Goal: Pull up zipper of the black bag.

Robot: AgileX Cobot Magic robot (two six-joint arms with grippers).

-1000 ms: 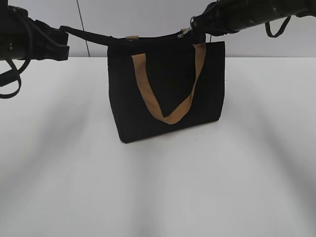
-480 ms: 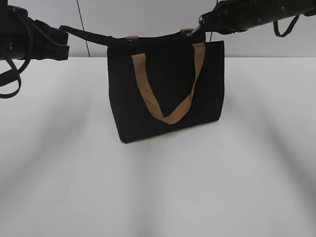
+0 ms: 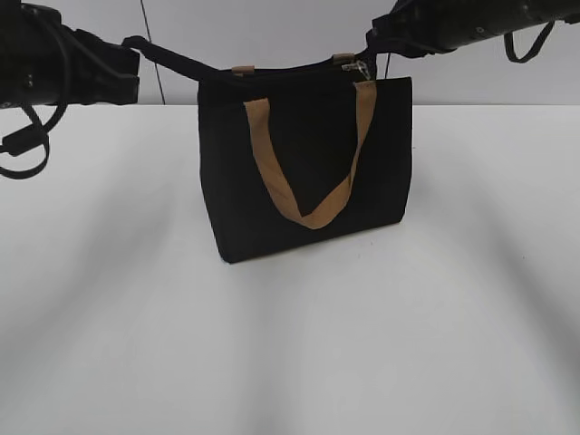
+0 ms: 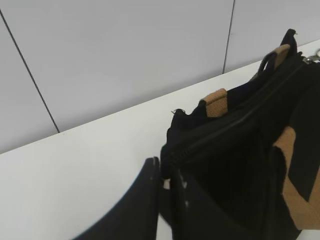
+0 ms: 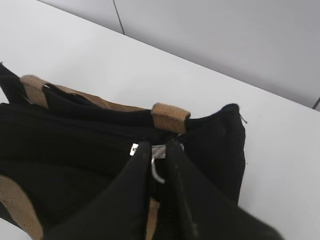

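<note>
A: White table, grey wall; where is the black bag?
B: Centre, upright; zipper runs left–right.
A: Grippers?
B: Left gripper pinches the left end; right gripper has let go of the pull tab.

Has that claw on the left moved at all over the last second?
Yes. The left gripper has shifted right, toward the black bag, which stays put on the table. Its tip now sits closer to the bag's top left corner.
</note>
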